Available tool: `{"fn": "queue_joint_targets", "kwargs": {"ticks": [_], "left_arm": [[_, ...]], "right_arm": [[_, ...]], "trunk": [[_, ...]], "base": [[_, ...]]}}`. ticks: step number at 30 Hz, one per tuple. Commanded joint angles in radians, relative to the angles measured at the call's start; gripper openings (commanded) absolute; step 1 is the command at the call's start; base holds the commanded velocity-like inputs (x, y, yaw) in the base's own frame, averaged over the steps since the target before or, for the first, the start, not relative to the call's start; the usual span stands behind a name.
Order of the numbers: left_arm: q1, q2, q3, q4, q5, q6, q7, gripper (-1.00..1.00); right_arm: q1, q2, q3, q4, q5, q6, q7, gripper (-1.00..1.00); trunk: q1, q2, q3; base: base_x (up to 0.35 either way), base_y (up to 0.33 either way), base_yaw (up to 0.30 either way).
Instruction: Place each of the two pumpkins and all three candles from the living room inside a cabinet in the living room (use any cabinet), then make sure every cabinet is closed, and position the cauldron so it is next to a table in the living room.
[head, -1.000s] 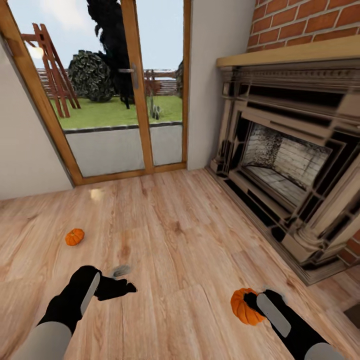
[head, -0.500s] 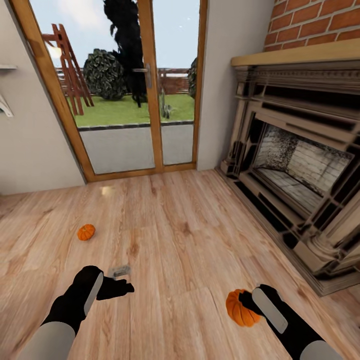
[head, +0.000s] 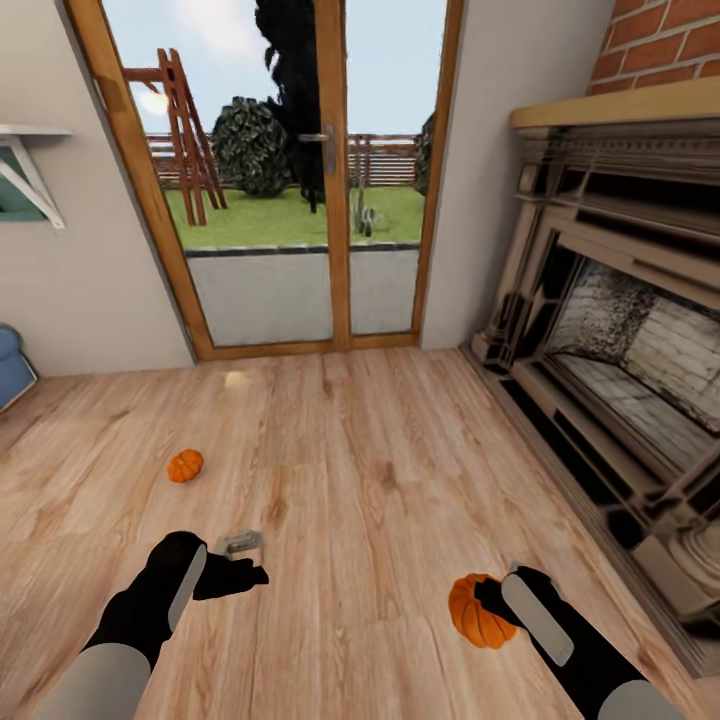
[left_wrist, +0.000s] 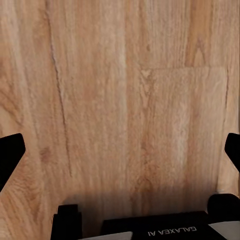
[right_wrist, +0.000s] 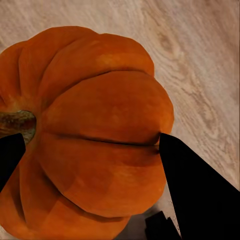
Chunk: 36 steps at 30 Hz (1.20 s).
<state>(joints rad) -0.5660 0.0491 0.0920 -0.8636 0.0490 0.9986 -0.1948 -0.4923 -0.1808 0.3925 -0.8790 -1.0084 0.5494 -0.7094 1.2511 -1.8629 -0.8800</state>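
A small orange ribbed pumpkin (head: 474, 610) is held just above the wooden floor, with my right gripper (head: 492, 604) shut on it. In the right wrist view this pumpkin (right_wrist: 95, 130) sits between the two black fingers (right_wrist: 192, 195), its dark stem to one side. A second pumpkin (head: 185, 465) lies on the floor, ahead and a little left of my left gripper (head: 248, 560). That left gripper (left_wrist: 120, 150) is open, with bare floorboards between its widely spread fingers. Candles, cabinet, cauldron and table are out of view.
A wood-framed glass door (head: 335, 180) to the garden stands straight ahead. A large stone fireplace (head: 620, 330) runs along the right wall. A blue object (head: 8, 365) sits at the left edge under a wall shelf (head: 30, 135). Wooden floor (head: 360, 470) stretches between them.
The whole view has swung left, so door, fireplace and floor pumpkin shifted right in the picture. Both arms keep their pose and the right gripper still holds its pumpkin.
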Motion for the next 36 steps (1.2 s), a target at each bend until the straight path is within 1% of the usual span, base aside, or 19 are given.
{"fn": "queue_joint_targets", "kwargs": {"ticks": [1, 8, 20, 22, 24, 28, 33, 34, 36], "left_arm": [[0.0, 0.0, 0.0, 0.0, 0.0, 0.0, 0.0, 1.0], [0.0, 0.0, 0.0, 0.0, 0.0, 0.0, 0.0, 1.0], [0.0, 0.0, 0.0, 0.0, 0.0, 0.0, -0.001, 1.0], [0.0, 0.0, 0.0, 0.0, 0.0, 0.0, -0.001, 1.0], [0.0, 0.0, 0.0, 0.0, 0.0, 0.0, -0.001, 1.0], [0.0, 0.0, 0.0, 0.0, 0.0, 0.0, -0.001, 1.0], [0.0, 0.0, 0.0, 0.0, 0.0, 0.0, -0.001, 1.0], [0.0, 0.0, 0.0, 0.0, 0.0, 0.0, -0.001, 1.0], [0.0, 0.0, 0.0, 0.0, 0.0, 0.0, -0.001, 1.0]], "right_arm": [[0.0, 0.001, 0.001, 0.0, 0.001, -0.001, 0.002, -1.0], [0.0, 0.004, 0.003, 0.0, 0.004, -0.002, 0.002, -1.0], [0.0, 0.006, 0.006, 0.002, 0.004, -0.002, 0.0, -1.0], [0.0, 0.011, 0.006, 0.002, 0.005, -0.002, 0.0, -1.0], [0.0, 0.022, 0.006, 0.002, 0.007, -0.002, -0.001, -1.0], [0.0, 0.032, 0.006, 0.003, 0.008, -0.003, 0.002, -1.0], [-0.002, 0.035, 0.008, 0.006, 0.008, -0.008, 0.005, -1.0], [-0.003, 0.037, 0.015, 0.007, 0.008, -0.008, 0.005, -1.0], [-0.003, 0.038, 0.062, 0.007, 0.01, -0.009, 0.005, -1.0]], "trunk": [[0.0, 0.0, 0.0], [0.0, 0.0, -0.003], [0.0, 0.0, -0.008], [0.0, 0.0, -0.009], [0.0, 0.0, -0.01], [0.0, 0.0, -0.011], [0.0, 0.0, -0.011], [0.0, 0.0, -0.011], [0.0, 0.0, -0.011]], "base": [[0.279, -0.23, 0.274], [0.264, -0.192, 0.275], [0.312, -0.002, 0.275], [0.322, 0.099, 0.275], [0.322, 0.117, 0.249], [0.322, 0.121, 0.092], [0.322, 0.043, 0.012], [0.322, 0.009, 0.003], [0.322, 0.004, 0.001]]}}
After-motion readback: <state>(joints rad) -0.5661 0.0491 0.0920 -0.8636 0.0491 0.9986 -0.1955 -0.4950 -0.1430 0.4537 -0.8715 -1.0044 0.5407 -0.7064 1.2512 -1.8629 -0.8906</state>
